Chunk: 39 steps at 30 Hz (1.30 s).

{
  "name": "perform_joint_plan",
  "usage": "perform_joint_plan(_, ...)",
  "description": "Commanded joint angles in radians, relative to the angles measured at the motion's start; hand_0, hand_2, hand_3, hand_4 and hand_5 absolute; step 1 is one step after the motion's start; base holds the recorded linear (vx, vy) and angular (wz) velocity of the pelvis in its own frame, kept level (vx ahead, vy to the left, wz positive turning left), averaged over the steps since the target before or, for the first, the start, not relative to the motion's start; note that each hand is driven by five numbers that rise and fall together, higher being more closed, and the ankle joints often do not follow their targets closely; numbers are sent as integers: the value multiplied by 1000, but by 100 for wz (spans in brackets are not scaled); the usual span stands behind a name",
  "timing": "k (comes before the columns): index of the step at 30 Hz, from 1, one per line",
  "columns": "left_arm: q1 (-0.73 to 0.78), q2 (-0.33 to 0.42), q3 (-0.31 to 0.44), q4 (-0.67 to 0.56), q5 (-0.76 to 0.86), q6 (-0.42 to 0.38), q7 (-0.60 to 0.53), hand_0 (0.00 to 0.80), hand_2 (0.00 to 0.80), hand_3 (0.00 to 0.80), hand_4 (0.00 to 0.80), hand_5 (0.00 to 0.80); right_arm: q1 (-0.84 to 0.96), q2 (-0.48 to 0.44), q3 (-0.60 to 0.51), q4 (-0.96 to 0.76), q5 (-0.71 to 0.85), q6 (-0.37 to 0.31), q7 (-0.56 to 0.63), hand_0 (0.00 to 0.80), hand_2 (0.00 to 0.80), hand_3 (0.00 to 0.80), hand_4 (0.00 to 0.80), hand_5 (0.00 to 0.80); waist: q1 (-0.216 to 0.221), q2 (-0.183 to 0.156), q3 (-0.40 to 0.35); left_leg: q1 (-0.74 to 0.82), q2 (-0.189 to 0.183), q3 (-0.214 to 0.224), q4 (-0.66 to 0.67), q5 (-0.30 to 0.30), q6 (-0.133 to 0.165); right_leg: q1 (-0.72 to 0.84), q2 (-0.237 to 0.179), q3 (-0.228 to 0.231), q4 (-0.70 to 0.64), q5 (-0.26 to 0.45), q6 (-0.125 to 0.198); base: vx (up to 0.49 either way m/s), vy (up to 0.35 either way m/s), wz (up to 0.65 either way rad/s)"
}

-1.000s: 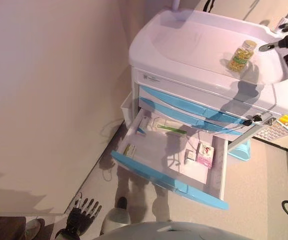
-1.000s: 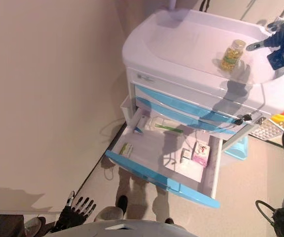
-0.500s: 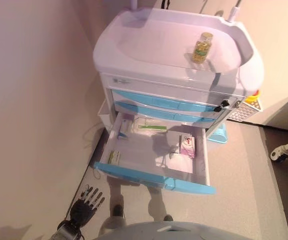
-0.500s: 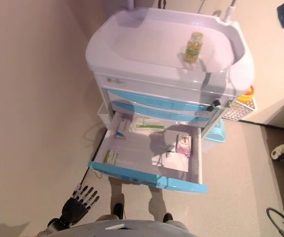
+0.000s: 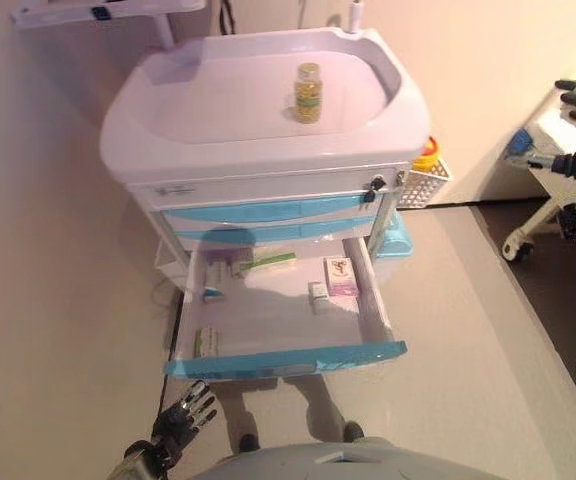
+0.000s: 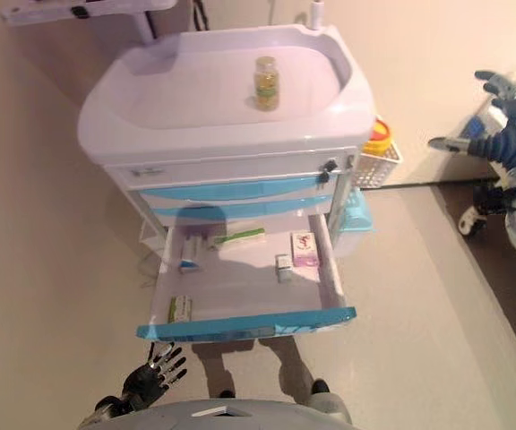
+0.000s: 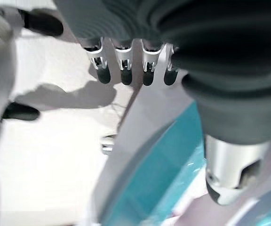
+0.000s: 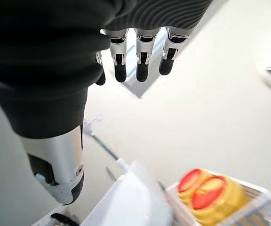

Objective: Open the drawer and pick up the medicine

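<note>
A white cart (image 5: 258, 150) has its lowest blue-fronted drawer (image 5: 286, 359) pulled open. Inside lie a pink medicine box (image 5: 341, 275), a green and white box (image 5: 264, 263), a small white box (image 5: 318, 291) and a green box (image 5: 206, 342). A bottle of yellow capsules (image 5: 309, 92) stands on the cart top. My left hand (image 5: 183, 420) hangs open and empty below the drawer's front left corner; the left wrist view shows the blue front (image 7: 159, 183) close by. My right hand (image 6: 500, 134) is open and empty, far to the right of the cart.
A white wire basket (image 5: 423, 172) with a yellow container hangs on the cart's right side, above a blue bin (image 5: 400, 238). A wheeled white stand (image 5: 528, 230) is at the far right. A wall runs along the left.
The camera has swung, so the cart now shows more upright. My right hand has left the cart top near the bottle and gone far right. The bottle stays on the cart.
</note>
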Motion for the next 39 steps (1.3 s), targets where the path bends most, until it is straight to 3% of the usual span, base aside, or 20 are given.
perform_joint_plan(1,-62,41,-56,71,122,-57,15,0,0,0,0,0,25,25,-63,-36,-10,-92,22,0,0,0,0,0,8,-17,12,-8,18,-21,75,-125,-29,-58,-40,-16,84,-11,57,8,15,-8)
perform_joint_plan(8,-101,53,-171,190,401,-84,117,0,0,0,0,0,115,89,-47,-9,21,-120,37,0,0,0,0,0,-49,0,31,3,16,24,99,-144,-21,-80,-38,23,98,-9,65,16,12,-16)
perform_joint_plan(11,-128,60,-212,186,425,-90,132,0,0,0,0,0,120,99,-23,-5,67,-131,79,0,0,0,0,0,-71,7,41,7,13,41,111,-152,-17,-89,-37,42,105,-9,69,27,21,-23)
perform_joint_plan(18,-209,78,-262,172,460,-114,180,0,0,0,0,0,124,114,33,-59,304,-182,274,0,0,0,0,0,-123,22,70,5,3,80,151,-177,-5,-123,-38,82,132,-11,72,5,43,-18)
perform_joint_plan(21,-242,89,-277,184,480,-137,185,0,0,0,0,0,118,120,56,-80,444,-175,396,0,0,0,0,0,-149,31,86,9,-1,96,167,-189,-3,-131,-39,96,142,-15,75,11,77,-24)
perform_joint_plan(24,-251,94,-279,185,484,-141,185,0,0,0,0,0,117,125,64,-86,470,-174,432,0,0,0,0,0,-152,34,86,5,-2,105,169,-186,-3,-141,-39,104,143,-11,74,3,50,-21)
perform_joint_plan(25,-265,103,-285,189,495,-152,191,0,0,0,0,0,118,132,76,-92,511,-170,518,0,0,0,0,0,-164,38,93,7,-5,113,175,-190,-2,-145,-40,111,147,-11,75,23,105,-14)
perform_joint_plan(26,-279,118,-292,189,510,-167,203,0,0,0,0,0,119,130,90,-100,546,-156,604,0,0,0,0,0,-176,42,104,10,-8,118,184,-196,0,-146,-43,116,152,-14,78,29,243,-13)
perform_joint_plan(27,-322,170,-285,188,484,-183,212,0,0,0,0,0,113,109,132,-95,584,-118,775,0,0,0,0,0,-194,54,123,8,-17,134,201,-200,0,-158,-50,131,162,-13,80,14,236,-18)
perform_joint_plan(28,-337,187,-282,191,464,-195,216,0,0,0,0,0,109,98,145,-91,601,-94,816,0,0,0,0,0,-199,57,132,6,-20,137,209,-201,0,-161,-53,136,166,-12,80,-4,218,-25)
perform_joint_plan(35,-407,252,-271,201,360,-232,224,0,0,0,0,0,98,57,217,-56,617,-4,1025,0,0,0,0,0,-217,75,192,-19,-39,146,248,-204,-7,-182,-72,149,177,-8,80,-34,120,-22)
perform_joint_plan(39,-463,284,-272,261,297,-243,221,0,0,0,0,0,88,34,264,-51,620,33,1079,0,0,0,0,0,-232,80,232,-43,-47,150,267,-199,-9,-205,-78,164,183,-6,79,-59,118,-8)
